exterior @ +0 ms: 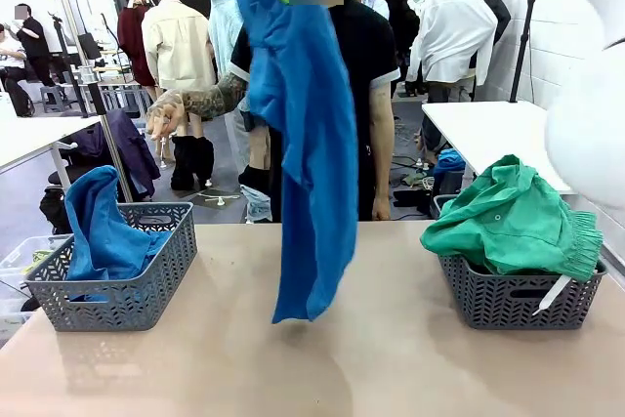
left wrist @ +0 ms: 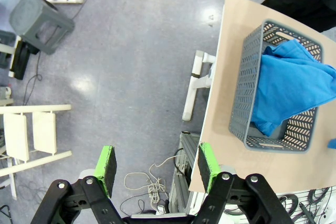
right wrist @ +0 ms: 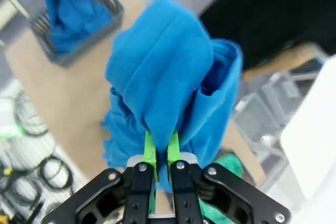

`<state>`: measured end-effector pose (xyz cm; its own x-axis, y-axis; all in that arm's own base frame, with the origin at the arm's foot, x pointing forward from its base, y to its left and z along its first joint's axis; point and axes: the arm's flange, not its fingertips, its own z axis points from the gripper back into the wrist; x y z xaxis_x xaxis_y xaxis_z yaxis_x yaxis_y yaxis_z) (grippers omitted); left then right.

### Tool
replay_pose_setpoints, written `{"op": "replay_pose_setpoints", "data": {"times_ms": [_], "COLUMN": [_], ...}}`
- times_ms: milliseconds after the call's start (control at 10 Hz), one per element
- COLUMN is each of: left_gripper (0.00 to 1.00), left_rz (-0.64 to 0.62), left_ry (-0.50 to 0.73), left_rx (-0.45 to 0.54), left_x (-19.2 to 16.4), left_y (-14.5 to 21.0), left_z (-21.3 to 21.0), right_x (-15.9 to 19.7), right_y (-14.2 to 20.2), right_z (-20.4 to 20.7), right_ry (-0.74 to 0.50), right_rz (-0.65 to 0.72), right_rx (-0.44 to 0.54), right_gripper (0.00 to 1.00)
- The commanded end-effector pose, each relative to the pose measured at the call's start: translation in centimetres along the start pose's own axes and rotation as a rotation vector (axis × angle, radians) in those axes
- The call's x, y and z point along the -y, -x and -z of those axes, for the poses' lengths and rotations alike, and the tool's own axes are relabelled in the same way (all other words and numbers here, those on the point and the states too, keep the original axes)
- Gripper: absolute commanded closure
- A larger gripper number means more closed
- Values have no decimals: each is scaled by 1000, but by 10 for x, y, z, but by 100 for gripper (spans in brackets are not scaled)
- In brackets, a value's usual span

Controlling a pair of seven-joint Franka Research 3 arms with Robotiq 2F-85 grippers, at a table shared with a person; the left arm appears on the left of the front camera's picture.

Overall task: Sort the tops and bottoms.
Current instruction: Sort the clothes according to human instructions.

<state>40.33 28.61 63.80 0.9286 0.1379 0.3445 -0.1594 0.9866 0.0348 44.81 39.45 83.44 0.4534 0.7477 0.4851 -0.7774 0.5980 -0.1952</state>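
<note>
Landmark is the tan table (exterior: 391, 349): a long bright blue garment (exterior: 311, 144) hangs high above its middle with its lower end clear of the top, in front of a person in a black shirt (exterior: 366, 56) standing at the far edge. At the table's left end a grey basket (exterior: 146, 285) holds a second blue garment (exterior: 103, 227) draped over its rim, and at the right end a matching grey basket (exterior: 508, 295) carries a heaped sea-green garment (exterior: 513, 217) with a white tag (exterior: 555, 292) hanging down its front wall. The right gripper (right wrist: 161, 153), above the table's middle, has its green pads (right wrist: 149, 148) pinched together on a fold of the hanging blue garment, while the left gripper (left wrist: 157, 166) hovers off the table's left end over the floor with its fingers apart and nothing between them.
</note>
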Motion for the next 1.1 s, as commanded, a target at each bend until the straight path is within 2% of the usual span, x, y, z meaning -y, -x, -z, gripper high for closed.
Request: {"op": "replay_pose_setpoints", "data": {"times_ms": [0, 200, 400, 500, 600, 1000], "left_gripper": [19, 19, 19, 19, 19, 19], "left_rz": [-6, -6, -6, -6, -6, -6], "left_ry": [-18, -18, -18, -18, -18, -18], "left_rx": [-4, -4, -4, -4, -4, -4], "left_x": [1, 1, 1, 1, 1, 1], "left_y": [3, 3, 3, 3, 3, 3], "left_z": [-1, -1, -1, -1, -1, -1], "right_x": [26, 16, 10, 17, -43, -43], "right_y": [-165, -231, -259, -240, -39, -39], "right_z": [-23, -16, -17, -25, 45, 45], "right_ry": [-48, -74, -95, -104, -84, -84], "right_rz": [-78, -127, -136, -96, -129, -129], "right_rx": [52, 119, 139, 164, 144, 144], "right_gripper": [100, 100, 100, 100, 100, 100]}}
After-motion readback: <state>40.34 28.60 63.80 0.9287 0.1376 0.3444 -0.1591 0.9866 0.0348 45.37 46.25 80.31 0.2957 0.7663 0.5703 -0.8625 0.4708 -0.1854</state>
